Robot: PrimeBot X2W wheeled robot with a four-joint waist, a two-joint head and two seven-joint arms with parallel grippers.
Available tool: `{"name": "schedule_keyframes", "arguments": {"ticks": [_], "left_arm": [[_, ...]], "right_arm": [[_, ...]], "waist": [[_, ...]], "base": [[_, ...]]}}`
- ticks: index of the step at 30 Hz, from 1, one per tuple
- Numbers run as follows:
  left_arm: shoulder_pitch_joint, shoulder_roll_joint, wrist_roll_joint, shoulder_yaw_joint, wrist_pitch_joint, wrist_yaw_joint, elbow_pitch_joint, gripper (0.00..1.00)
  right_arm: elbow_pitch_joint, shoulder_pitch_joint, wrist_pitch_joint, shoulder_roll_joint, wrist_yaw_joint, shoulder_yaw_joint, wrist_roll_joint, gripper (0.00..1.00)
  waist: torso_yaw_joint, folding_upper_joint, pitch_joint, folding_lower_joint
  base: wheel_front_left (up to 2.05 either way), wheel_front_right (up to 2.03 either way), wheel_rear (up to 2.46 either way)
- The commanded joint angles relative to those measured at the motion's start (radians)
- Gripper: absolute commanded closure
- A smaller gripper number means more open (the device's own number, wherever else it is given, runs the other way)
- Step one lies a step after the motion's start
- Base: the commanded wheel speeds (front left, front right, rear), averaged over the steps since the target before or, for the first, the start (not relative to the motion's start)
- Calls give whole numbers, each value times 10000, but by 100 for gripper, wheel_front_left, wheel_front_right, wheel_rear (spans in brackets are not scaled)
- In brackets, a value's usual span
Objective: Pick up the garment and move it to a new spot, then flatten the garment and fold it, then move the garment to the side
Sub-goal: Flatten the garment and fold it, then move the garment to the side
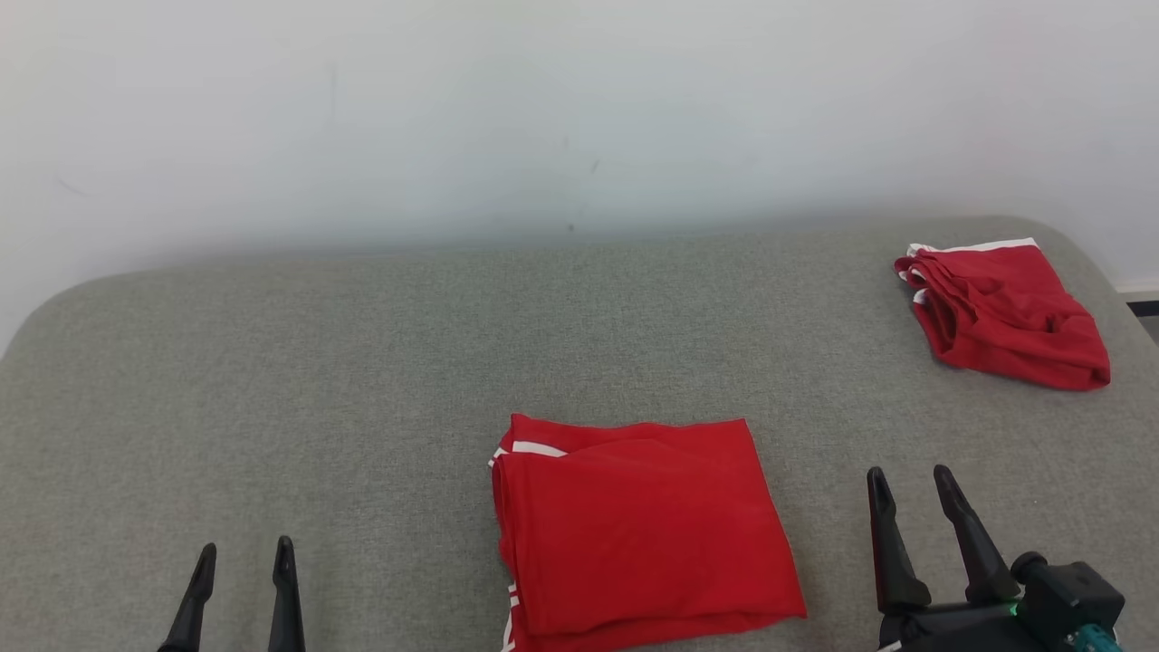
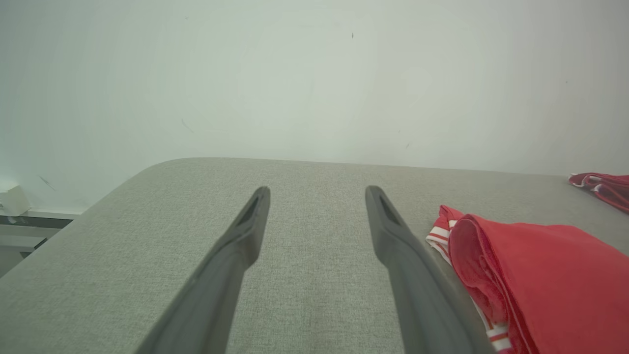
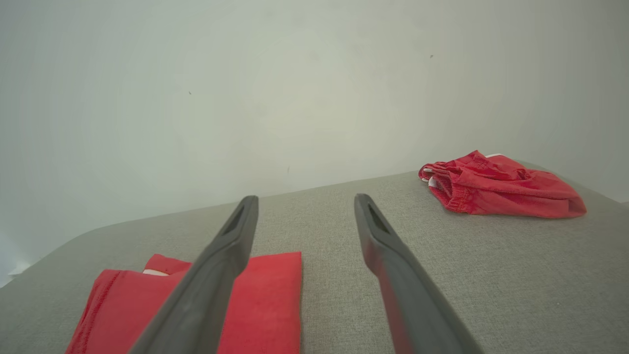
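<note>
On the grey table (image 1: 362,362), close to its near edge, a folded red garment (image 1: 634,525) lay flat, and nothing held it.

At the near left the left gripper (image 1: 246,544) pointed away from the robot with its two dark fingers spread, released and holding nothing, well apart from the red garment on its right. At the near right the right gripper (image 1: 908,471) was released too, with its fingers apart over bare table, near the right edge of the red garment but not touching it. Between them the red garment made a neat rectangle, with white stripes showing along its left edge. Farther back, by the far right corner, a second red garment (image 1: 1005,317) with white trim lay in a looser, wrinkled bundle, well apart from the first one. Behind the table rose a plain pale wall (image 1: 543,109).
</note>
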Motion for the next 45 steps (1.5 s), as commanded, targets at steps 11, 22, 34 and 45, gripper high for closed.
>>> {"name": "schedule_keyframes", "arguments": {"ticks": [11,22,34,45], "left_arm": [[325,126,123,-67,-30,10,90,0],[397,126,59,-120,-30,9,188,0],[345,82,55,-69,-30,23,272,0],[72,34,143,-210,-30,29,375,0]], "right_arm": [[-252,691,-41,250,-29,-192,-381,0],[-259,830,91,372,-29,-248,-532,0],[-183,857,165,426,-29,-244,-542,0],[279,-369,598,-56,-29,20,-739,0]], "waist": [[210,0,-118,1],[309,0,-144,1],[321,0,-152,1],[567,0,49,1]], "base": [[0,0,0],[0,0,0],[0,0,0],[0,0,0]]}}
